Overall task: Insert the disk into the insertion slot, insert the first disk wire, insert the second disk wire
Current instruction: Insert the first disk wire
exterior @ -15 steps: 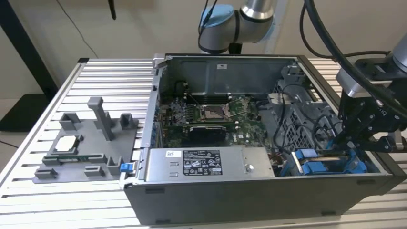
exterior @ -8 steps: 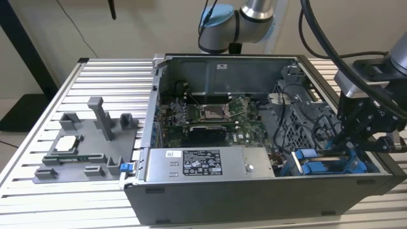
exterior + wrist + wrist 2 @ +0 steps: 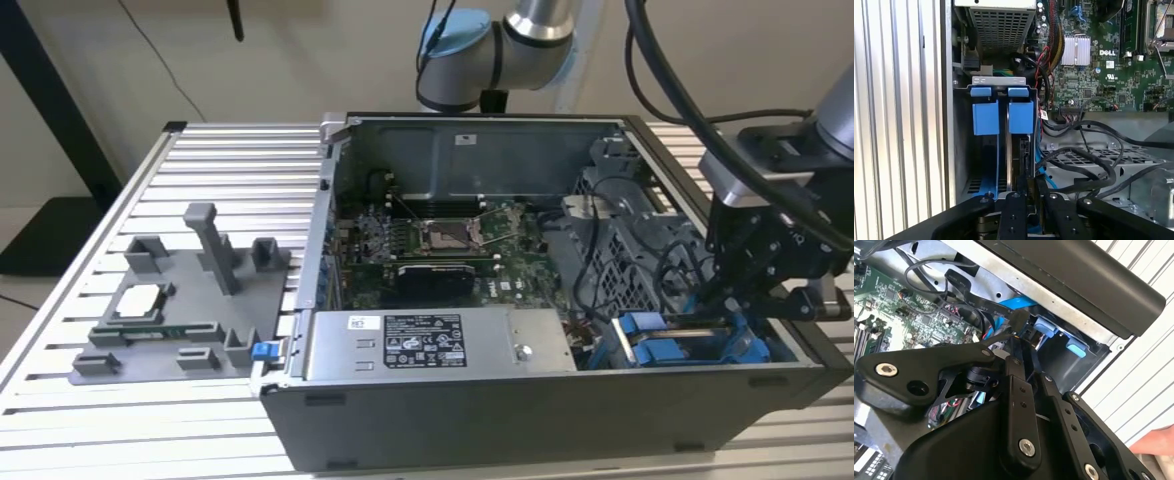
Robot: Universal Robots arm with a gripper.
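**Status.** The disk [image 3: 1021,117] is seated in the slot [image 3: 961,145], just beside the PSU [image 3: 441,345] on the exterior view's right. A second blue carrier [image 3: 986,117] sits next to it. The gripper [image 3: 1026,187] hangs over the disk on the side away from the PSU. Its fingers are drawn nearly together and appear to pinch a black plug [image 3: 1020,324]; the contact itself is partly hidden.

**Hazards.**
- Misalignment: if the plug meets the disk's socket tilted, it is likely to jam or bend contacts. The socket cannot be seen, so alignment is unconfirmed.
- Slip: the grip on the plug looks narrow, and side load may twist the plug between the fingers.
- Snagging: loose black cables [image 3: 1079,165] lie near the disk, behind it in the exterior view, and could catch a finger.

**Surroundings.** The case [image 3: 534,420] rests on a ribbed aluminium table [image 3: 80,430]. A grey fixture [image 3: 187,300] stands close to the PSU, on the exterior view's left. A plain light wall [image 3: 307,60] lies behind.
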